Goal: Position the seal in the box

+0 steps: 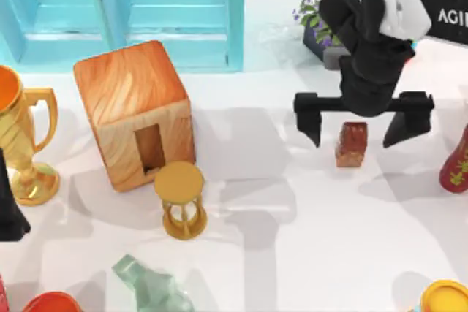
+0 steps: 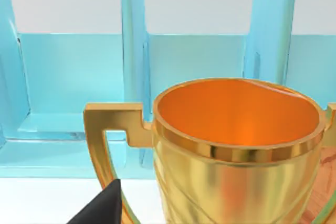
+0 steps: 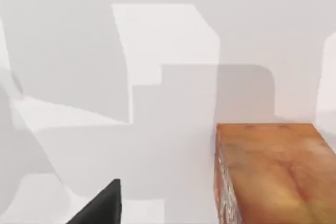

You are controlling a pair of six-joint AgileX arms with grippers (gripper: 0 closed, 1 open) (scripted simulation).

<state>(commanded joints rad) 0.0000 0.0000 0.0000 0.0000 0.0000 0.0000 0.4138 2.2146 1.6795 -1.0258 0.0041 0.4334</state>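
Note:
The seal (image 1: 352, 143), a small mottled reddish-brown block, stands upright on the white table at the right. My right gripper (image 1: 358, 135) hangs just above it, open, one finger on each side of the seal and well apart from it. In the right wrist view the seal (image 3: 273, 171) shows close up, with a black fingertip (image 3: 102, 205) off to its side. The box (image 1: 134, 113), a large wood-grain cube with a narrow dark opening (image 1: 150, 148) in its front face, stands at the left. My left arm (image 1: 10, 206) is parked at the left edge beside a gold trophy.
The gold trophy (image 1: 18, 137) stands left of the box, a gold hourglass stand (image 1: 180, 199) just in front of its opening. Turquoise doors (image 1: 124, 12) line the back. A potted plant (image 1: 316, 23), a dark red vase (image 1: 457, 162) and a glass bottle (image 1: 150, 286) stand around.

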